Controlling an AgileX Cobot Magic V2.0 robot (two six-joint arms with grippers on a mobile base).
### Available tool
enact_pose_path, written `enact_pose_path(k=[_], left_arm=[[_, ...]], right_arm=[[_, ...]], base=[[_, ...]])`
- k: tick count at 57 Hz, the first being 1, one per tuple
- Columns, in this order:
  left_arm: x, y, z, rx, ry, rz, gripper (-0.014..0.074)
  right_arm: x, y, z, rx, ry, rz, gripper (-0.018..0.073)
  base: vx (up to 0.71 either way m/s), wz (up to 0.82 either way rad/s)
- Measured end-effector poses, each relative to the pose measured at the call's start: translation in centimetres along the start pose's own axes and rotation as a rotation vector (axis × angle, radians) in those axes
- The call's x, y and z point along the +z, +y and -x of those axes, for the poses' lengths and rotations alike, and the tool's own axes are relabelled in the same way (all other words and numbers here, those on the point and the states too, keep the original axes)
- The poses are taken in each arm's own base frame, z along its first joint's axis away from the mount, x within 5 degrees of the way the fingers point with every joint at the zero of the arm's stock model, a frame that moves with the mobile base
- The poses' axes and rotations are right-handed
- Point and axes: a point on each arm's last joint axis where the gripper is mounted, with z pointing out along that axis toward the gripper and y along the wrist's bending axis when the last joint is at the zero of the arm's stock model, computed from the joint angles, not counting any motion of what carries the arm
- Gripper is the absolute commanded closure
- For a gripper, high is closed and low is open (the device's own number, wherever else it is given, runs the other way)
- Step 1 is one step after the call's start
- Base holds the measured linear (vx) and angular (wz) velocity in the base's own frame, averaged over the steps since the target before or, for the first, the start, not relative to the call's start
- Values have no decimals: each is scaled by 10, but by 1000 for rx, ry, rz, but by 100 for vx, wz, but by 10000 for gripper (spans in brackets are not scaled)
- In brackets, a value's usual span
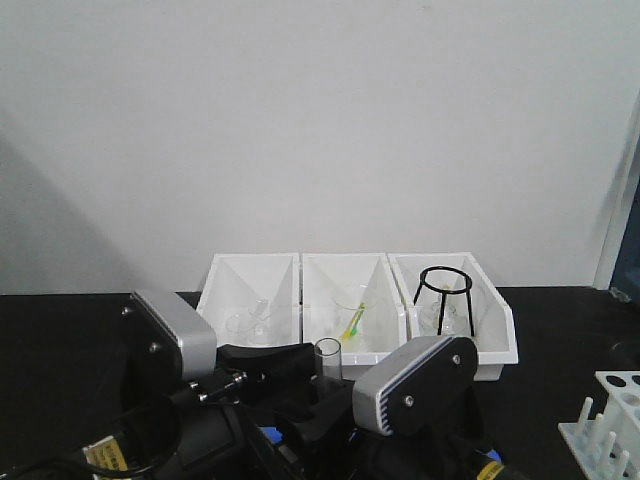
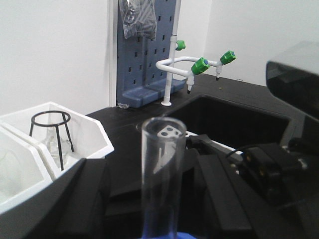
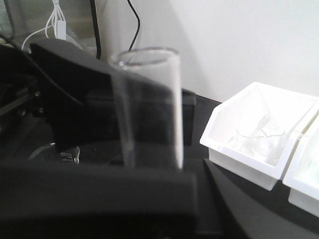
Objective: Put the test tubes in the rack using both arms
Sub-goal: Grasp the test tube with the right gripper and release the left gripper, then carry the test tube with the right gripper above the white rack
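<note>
Black fingers point(image 2: 75, 199) of the left gripper point(image 2: 149, 211) rise at the lower left and lower right of the left wrist view. The slim clear glass test tube point(image 2: 163, 174) stands upright between them, its open rim at mid-frame. Whether they press on the glass cannot be told, because its lower end is lost among dark blurred parts.

In the right wrist view, one black finger point(image 3: 99, 199) of the right gripper point(image 3: 144, 154) lies across the bottom of the frame. The tube rises from behind it, and any clasp is likewise hidden.

Yellow labels point(image 1: 105, 455) sit on the arms at the bottom edge of the front view, their writing too small to read.

In that view the tube's rim shows at lower centre, between the two silver-grey wrist housings point(image 1: 415, 385). The small white plastic rack point(image 1: 612, 425) with round holes and pegs stands at the lower right corner, well apart from the tube. Three white sloped-front bins point(image 1: 480, 368) sit behind, and the right one holds a black wire tripod point(image 1: 443, 295).
</note>
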Motion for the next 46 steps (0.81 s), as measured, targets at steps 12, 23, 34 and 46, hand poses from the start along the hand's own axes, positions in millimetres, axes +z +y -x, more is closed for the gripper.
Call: enact_pose_path(k=[12,23,34,46], left_arm=[[-3,-8,44,94,-126,-17,97],[-6,-9,68,137,-135,22,97],[-12,-8,71,143,-100,53,97],[-23,-9,77,146,-89,78,97]], right_arm=[[0,0,0,0,1,0,570],[0,0,0,0,1,0,570],[-1,-20,0,22,-1,-72,566],[-12,-77,0,49,-7,-275,566]], base=[[0,0],[0,0],[0,0],[0,0]])
